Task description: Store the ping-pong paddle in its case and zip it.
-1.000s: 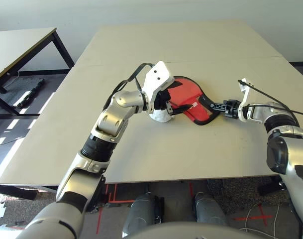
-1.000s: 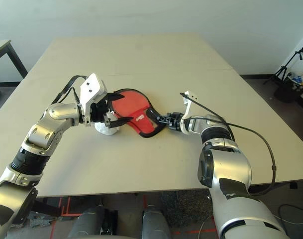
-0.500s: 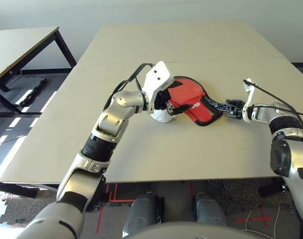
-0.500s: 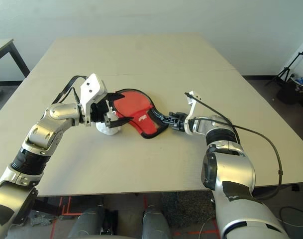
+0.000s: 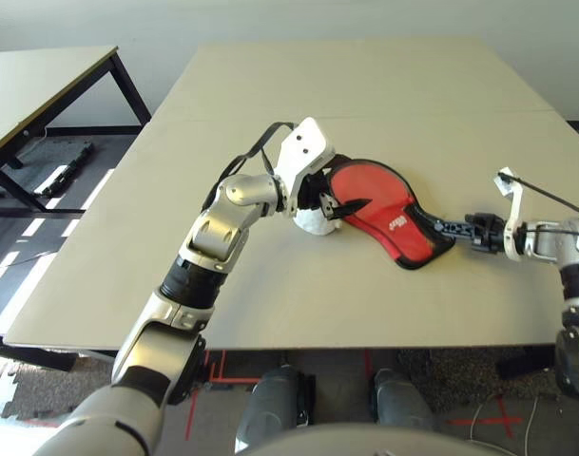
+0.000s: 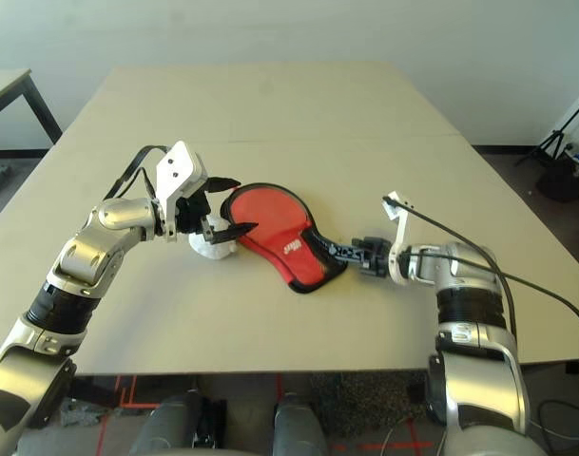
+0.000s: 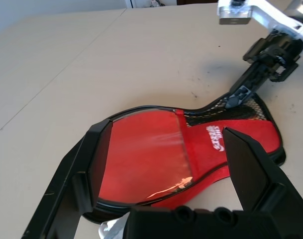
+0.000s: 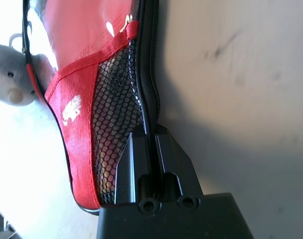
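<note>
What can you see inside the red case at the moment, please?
The flat, glossy red face is the case's own front panel. The inside is covered by the fabric, so I cannot see it.

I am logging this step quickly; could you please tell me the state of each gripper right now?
Left gripper: open, over the wide end of the case, holding nothing.
Right gripper: shut on the case's zipper edge.

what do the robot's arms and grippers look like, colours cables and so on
Both arms are silver metal with black bands at the joints. The left gripper has two flat, black, pointed fingers below a white angular wrist housing, with a black cable loop behind it. The right gripper is black, with a small white bracket and a long black cable trailing from its wrist.
</note>
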Controlling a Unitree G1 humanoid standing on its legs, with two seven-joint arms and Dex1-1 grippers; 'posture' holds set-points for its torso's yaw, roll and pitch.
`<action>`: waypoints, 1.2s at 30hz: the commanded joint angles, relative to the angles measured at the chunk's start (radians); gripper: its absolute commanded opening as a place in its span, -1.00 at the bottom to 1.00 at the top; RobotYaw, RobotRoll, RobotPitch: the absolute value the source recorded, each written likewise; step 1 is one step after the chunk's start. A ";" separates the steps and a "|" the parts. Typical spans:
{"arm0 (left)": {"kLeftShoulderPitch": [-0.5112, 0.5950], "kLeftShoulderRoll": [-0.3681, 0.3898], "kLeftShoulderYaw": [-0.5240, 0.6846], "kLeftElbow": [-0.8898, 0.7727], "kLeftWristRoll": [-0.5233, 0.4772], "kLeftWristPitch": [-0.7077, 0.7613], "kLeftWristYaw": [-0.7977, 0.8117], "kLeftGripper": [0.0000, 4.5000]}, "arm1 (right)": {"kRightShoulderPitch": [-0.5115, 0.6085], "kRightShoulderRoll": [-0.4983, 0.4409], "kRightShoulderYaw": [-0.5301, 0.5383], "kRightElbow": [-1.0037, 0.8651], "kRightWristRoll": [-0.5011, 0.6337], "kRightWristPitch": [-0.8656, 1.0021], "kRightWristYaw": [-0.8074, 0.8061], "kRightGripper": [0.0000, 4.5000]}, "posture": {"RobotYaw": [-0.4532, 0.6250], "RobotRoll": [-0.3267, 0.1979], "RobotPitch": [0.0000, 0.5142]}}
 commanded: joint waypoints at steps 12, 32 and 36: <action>0.001 -0.026 -0.018 0.051 0.022 -0.038 -0.003 1.00 | 0.194 0.106 -0.153 -0.345 0.134 0.243 -0.209 -0.99 | -0.20 0.25 -0.83; -0.003 -0.021 -0.017 0.064 0.035 -0.046 -0.014 1.00 | 0.170 -0.294 0.037 -0.279 0.207 0.003 0.061 0.39 | -0.19 0.25 -0.86; -0.004 -0.016 -0.012 0.059 0.036 -0.042 -0.018 1.00 | 0.130 -0.373 0.100 -0.141 0.117 -0.234 0.153 0.95 | -0.20 0.25 -0.87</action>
